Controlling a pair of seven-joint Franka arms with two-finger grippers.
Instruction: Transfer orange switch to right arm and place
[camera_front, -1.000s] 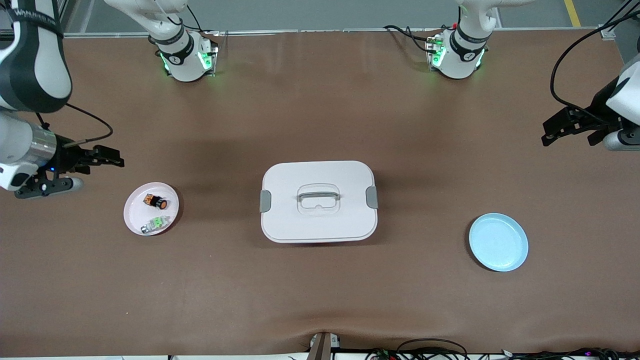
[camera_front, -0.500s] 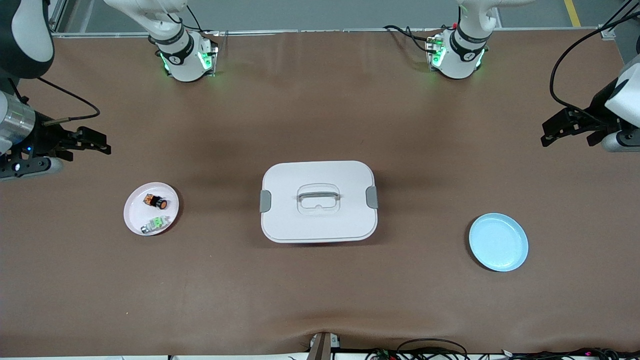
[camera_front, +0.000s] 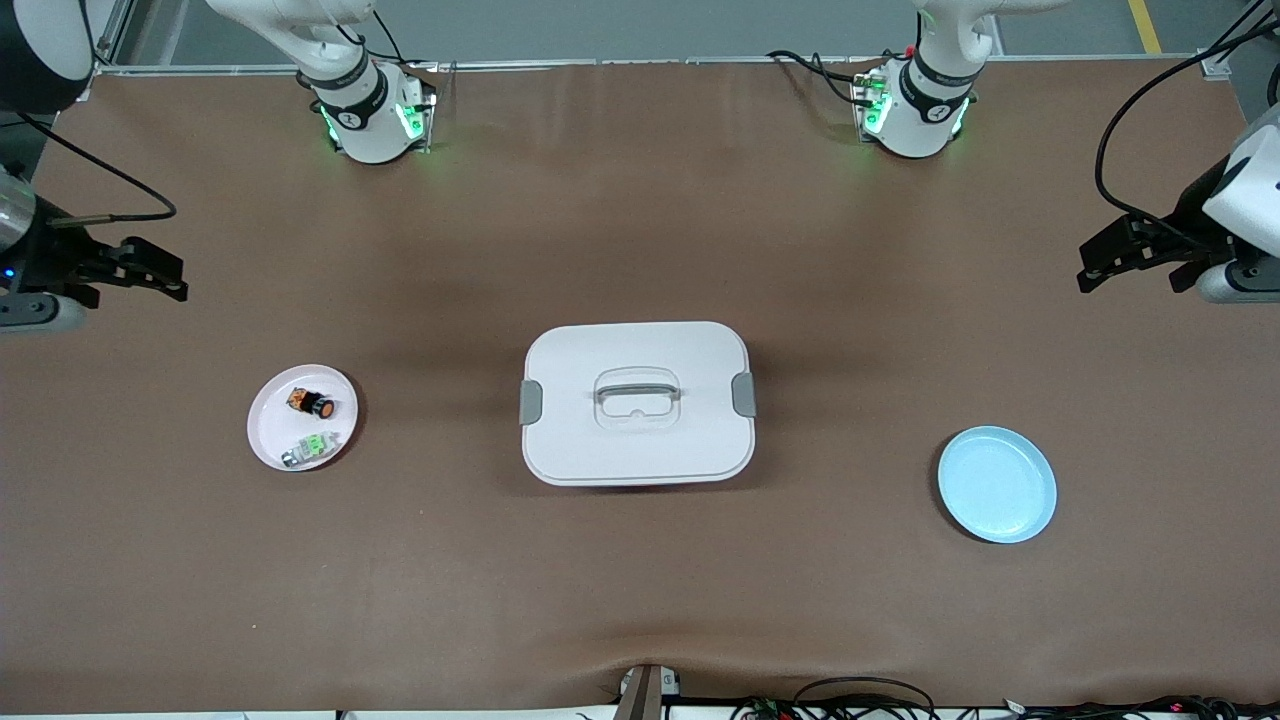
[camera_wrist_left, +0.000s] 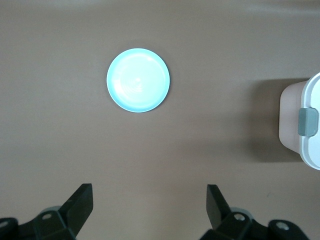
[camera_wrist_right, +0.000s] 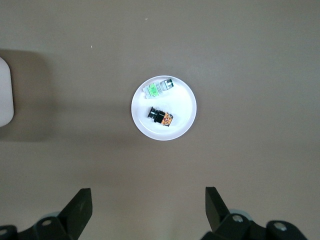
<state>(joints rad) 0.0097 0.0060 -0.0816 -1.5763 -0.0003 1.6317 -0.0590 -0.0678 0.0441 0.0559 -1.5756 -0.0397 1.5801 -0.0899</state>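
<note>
Brown table (camera_front: 640, 250): a white lidded box (camera_front: 637, 402) sits at its centre. A pale blue plate (camera_front: 997, 484) lies toward the left arm's end, empty. A small white plate (camera_front: 270, 440) lies toward the right arm's end. On that plate rests the orange switch (camera_front: 311, 402) — with a silver-and-green part (camera_front: 309, 449) beside it, nearer the front camera.

Right gripper (camera_front: 150, 270): raised over bare table at the right arm's end, well apart from the switch — fingers spread wide, holding nothing.

Left gripper (camera_front: 1105, 262): over bare table at the left arm's end, fingers likewise spread wide, holding nothing, touching nothing.
</note>
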